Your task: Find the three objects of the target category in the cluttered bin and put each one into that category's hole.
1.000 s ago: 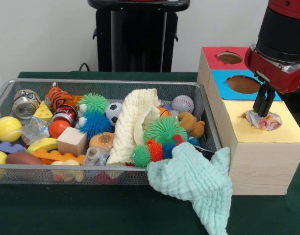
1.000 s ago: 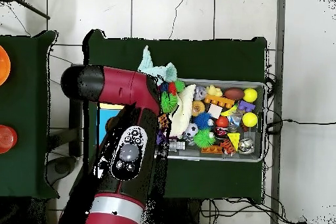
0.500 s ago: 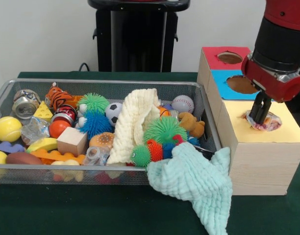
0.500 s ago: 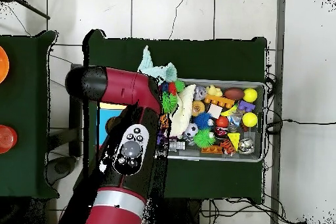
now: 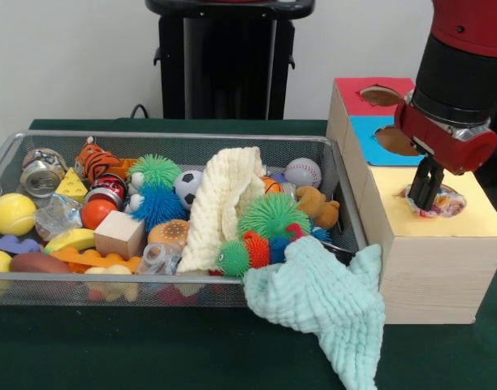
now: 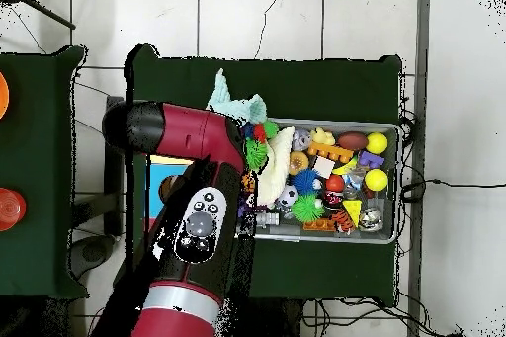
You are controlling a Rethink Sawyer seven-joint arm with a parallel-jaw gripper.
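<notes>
- The gripper [image 5: 425,195] hangs over the yellow section of the wooden sorting box [image 5: 431,244], its black fingers close together with their tips down in the crumpled multicoloured wrapper [image 5: 438,201]; whether they pinch it or only touch it cannot be told.
- The wrapper sits in the yellow section's hole, bulging above the rim.
- Behind the yellow section lie the blue hole [image 5: 395,140] and, farther back, the red hole [image 5: 380,95]; both show open.
- In the overhead view the red and black arm [image 6: 193,234] covers the box, leaving only a strip of blue and yellow visible beside it.
- Just beside the box stands the wire mesh bin [image 5: 5,158] on the green-covered bench [image 5: 151,349].
- A mint green cloth [image 5: 321,305] spills over the bin's front corner nearest the box and hangs onto the bench.
- A cream knitted cloth [image 5: 220,203] lies draped across the middle of the bin.
- Between the cloths rest a green spiky ball [image 5: 273,215] and a small brown teddy bear [image 5: 317,207]; a baseball [image 5: 303,172] lies behind them.
- Left of the cream cloth are a small soccer ball [image 5: 187,187], a blue spiky ball [image 5: 159,205], a wooden block [image 5: 118,234] and a crushed can [image 5: 41,175].
- A yellow tennis ball [image 5: 12,214] sits at the bin's far left end.
</notes>
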